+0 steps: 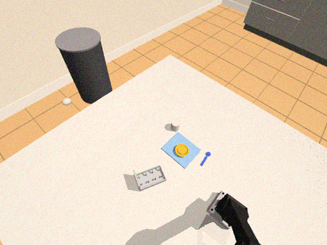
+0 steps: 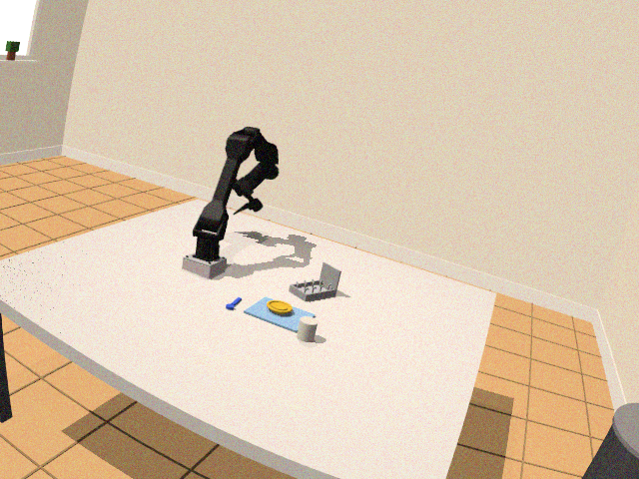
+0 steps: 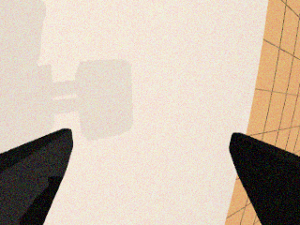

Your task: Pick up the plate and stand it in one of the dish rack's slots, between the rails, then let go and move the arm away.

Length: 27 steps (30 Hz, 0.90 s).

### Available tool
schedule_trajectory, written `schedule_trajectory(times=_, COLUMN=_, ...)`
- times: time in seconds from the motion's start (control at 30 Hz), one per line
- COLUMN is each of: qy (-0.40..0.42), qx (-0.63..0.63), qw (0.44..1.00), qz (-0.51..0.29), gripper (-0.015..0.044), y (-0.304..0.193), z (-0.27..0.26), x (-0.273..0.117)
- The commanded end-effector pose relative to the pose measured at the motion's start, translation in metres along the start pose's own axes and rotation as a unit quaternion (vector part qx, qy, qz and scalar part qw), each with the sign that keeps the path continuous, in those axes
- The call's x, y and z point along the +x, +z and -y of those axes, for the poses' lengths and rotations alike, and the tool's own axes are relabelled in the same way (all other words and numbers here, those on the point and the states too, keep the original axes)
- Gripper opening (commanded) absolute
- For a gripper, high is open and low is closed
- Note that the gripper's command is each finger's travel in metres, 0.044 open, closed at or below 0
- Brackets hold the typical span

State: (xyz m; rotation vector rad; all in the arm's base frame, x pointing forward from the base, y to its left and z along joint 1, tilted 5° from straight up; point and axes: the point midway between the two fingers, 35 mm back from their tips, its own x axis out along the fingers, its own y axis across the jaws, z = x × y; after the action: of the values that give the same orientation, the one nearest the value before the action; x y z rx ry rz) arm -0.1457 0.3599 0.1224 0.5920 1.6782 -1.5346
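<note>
Plate (image 1: 181, 150) (image 2: 280, 307), counting one, yellow: lying flat on one blue mat (image 1: 167, 148) (image 2: 258, 310). Also counting one grey dish rack (image 1: 138, 188) (image 2: 313, 296), one blue spoon (image 1: 204, 160) (image 2: 234, 302), one pale cup (image 1: 174, 126) (image 2: 308, 329), one dark bin (image 1: 86, 68) (image 2: 616, 443) and one small white ball (image 1: 66, 101). In the top view, taking the plate as the dial's centre: showing the rack at eight o'clock, well apart, the spoon at four, just beside the mat, and the cup at twelve, near the mat's corner.

From the gripper (image 2: 248, 208) (image 3: 153, 139), in the exterior view: seeing the plate at five o'clock, well apart and lower down, resting on the mat, outside the rack. In the wrist view: showing bare fingertips, standing wide apart, opening over the white table (image 1: 100, 156) (image 2: 386, 329) and holding nothing.

In the exterior view, for the black arm (image 1: 244, 228) (image 2: 223, 183): rising from a grey base (image 1: 210, 209) (image 2: 191, 265), leaning toward one o'clock, bending over at the top, then folding back down toward seven o'clock, hanging the gripper above the table.
</note>
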Motion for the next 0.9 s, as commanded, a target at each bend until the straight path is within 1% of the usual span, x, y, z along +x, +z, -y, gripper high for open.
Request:
schedule_trajectory(times=0.0, qy=0.001, qx=-0.002, qw=1.000, qz=-0.001, gripper=0.0400, y=0.000, z=-0.002, x=-0.001)
schedule_trajectory(times=0.23, qy=0.038, qx=-0.090, qw=0.994, qz=-0.051, gripper=0.0400, y=0.003, z=-0.064, x=-0.052)
schedule_trajectory(times=0.43, qy=0.088, qx=-0.171, qw=0.978, qz=-0.081, gripper=0.0400, y=0.023, z=-0.123, x=-0.101)
schedule_trajectory(times=0.63, qy=0.145, qx=-0.248, qw=0.953, qz=-0.092, gripper=0.0400, y=0.059, z=-0.179, x=-0.146)
schedule_trajectory(times=0.87, qy=0.212, qx=-0.333, qw=0.915, qz=-0.078, gripper=0.0400, y=0.122, z=-0.233, x=-0.193)
